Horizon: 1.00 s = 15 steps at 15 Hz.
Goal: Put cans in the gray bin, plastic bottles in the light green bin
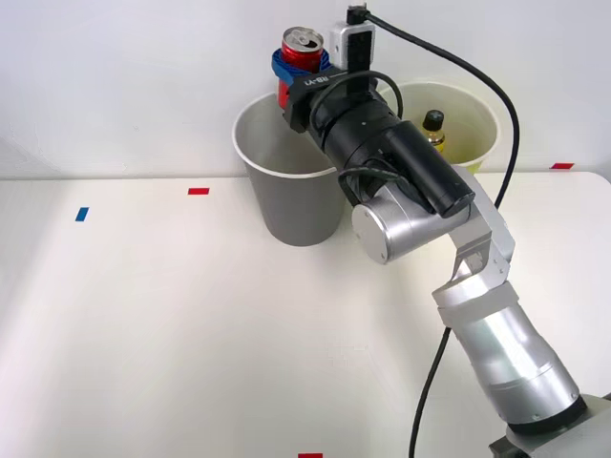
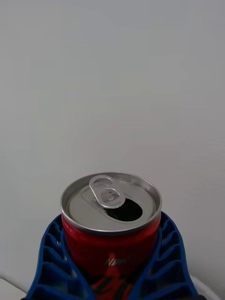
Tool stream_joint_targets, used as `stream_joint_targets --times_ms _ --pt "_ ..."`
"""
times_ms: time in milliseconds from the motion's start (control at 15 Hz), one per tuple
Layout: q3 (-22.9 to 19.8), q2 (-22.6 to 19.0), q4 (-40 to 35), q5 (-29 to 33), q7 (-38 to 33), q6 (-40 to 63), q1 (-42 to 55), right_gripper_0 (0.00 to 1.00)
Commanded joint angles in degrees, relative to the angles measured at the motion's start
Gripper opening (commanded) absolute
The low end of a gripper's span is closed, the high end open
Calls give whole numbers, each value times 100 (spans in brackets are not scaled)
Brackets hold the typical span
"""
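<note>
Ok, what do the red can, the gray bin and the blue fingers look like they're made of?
The red can looks like thin metal: a bare silvery top with pull-tab and open mouth, glossy red printed wall. The gray bin appears to be molded plastic, matte, with a paler rim and inside. The fingers seem to be ribbed blue plastic or rubber; which one is unclear.

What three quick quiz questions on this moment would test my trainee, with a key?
1. True or false: the right gripper holds the red soda can upright above the gray bin.
2. Which bin holds a black-capped plastic bottle? A) gray bin B) light green bin
3. Fill in: in the wrist view, the can's drinking hole is ____ (open/sealed).

Key:
1. True; the blue fingers clasp both sides of the can.
2. B.
3. Open; the pull-tab is raised beside the dark hole.
</note>
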Motion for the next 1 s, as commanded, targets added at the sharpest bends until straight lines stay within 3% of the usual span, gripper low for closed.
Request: stream_joint_targets --times_ms 67,133,533,800,1000 --pt "24 -43 7 -23 -38 -2 -1 84" --pt "24 -43 7 -23 -38 -2 -1 100" --pt "33 -78 -1 3 15 -292 113 100" --pt "59 -298 -116 153 182 -1566 966 100" --pt "68 -711 -1056 223 234 -1812 2029 100"
